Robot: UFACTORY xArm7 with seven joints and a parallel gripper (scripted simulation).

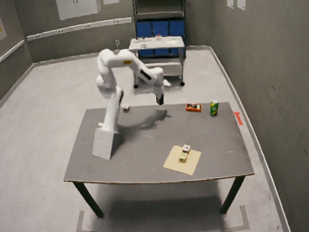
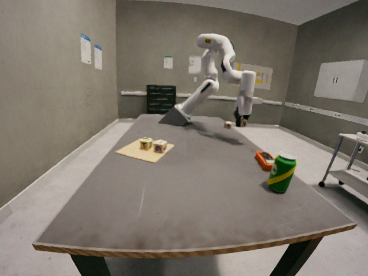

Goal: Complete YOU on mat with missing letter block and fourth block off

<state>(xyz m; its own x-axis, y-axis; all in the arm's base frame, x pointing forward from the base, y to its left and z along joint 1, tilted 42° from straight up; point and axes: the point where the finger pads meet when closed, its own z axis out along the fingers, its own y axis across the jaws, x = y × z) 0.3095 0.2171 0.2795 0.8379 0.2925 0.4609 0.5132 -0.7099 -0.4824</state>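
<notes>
A tan mat (image 1: 174, 164) (image 2: 131, 149) lies on the grey table (image 1: 138, 139) (image 2: 200, 200). Two letter blocks stand on it side by side, one (image 1: 185, 148) (image 2: 160, 146) touching the other (image 1: 183, 157) (image 2: 145, 143). My gripper (image 1: 159, 101) (image 2: 240, 120) hangs a little above the table's far edge. It is shut on a small letter block, which mostly hides between the fingers. Another letter block (image 1: 126, 108) (image 2: 228, 124) lies on the table near the far edge, off the mat and beside the arm. The letters are too small to read.
An orange flat object (image 1: 193, 108) (image 2: 264, 160) and a green can (image 1: 214, 108) (image 2: 281, 172) stand near the table's far right side. The robot's base block (image 1: 107, 143) (image 2: 175, 118) sits at the left. A white cart (image 1: 157, 44) stands behind the table.
</notes>
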